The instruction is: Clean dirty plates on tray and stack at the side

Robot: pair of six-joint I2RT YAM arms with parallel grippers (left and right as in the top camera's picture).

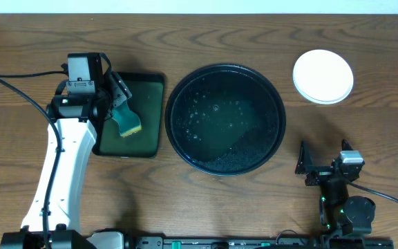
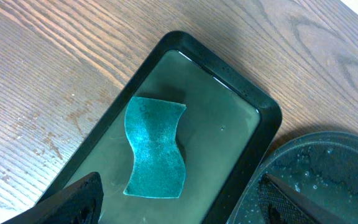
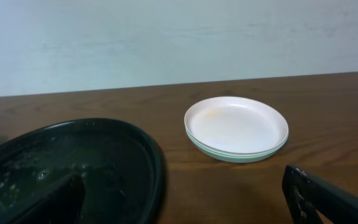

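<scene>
Where the plates (image 1: 323,76) (image 3: 236,127) sit: stacked on the table (image 1: 199,207) at the far right, just beyond the right side of the tray and not touching it.
Stack make-up: a white plate on top, with a pale mint rim showing under it in the right wrist view; how many lie beneath cannot be told.
Top plate surface: mostly clean white, with a faint yellowish tinge toward its left side.
Tray (image 1: 254,111) (image 2: 328,168) (image 3: 104,162): round and black, in the middle of the table, with water drops on its floor and a patch of dark specks on the near side.
Green tray (image 1: 150,117) (image 2: 222,124): rectangular, just left of the black tray, the two rims close together.
Sponge (image 1: 126,121) (image 2: 155,148): teal with a yellow edge, waisted in shape, lying flat in the green tray.
Left gripper (image 1: 116,100) (image 2: 182,205): above the green tray's left side, over the sponge, jaws spread wide and holding nothing.
Right gripper (image 1: 323,155) (image 3: 185,205): at the near right of the table, on the near side of the plates and beside the black tray, jaws spread wide and holding nothing.
</scene>
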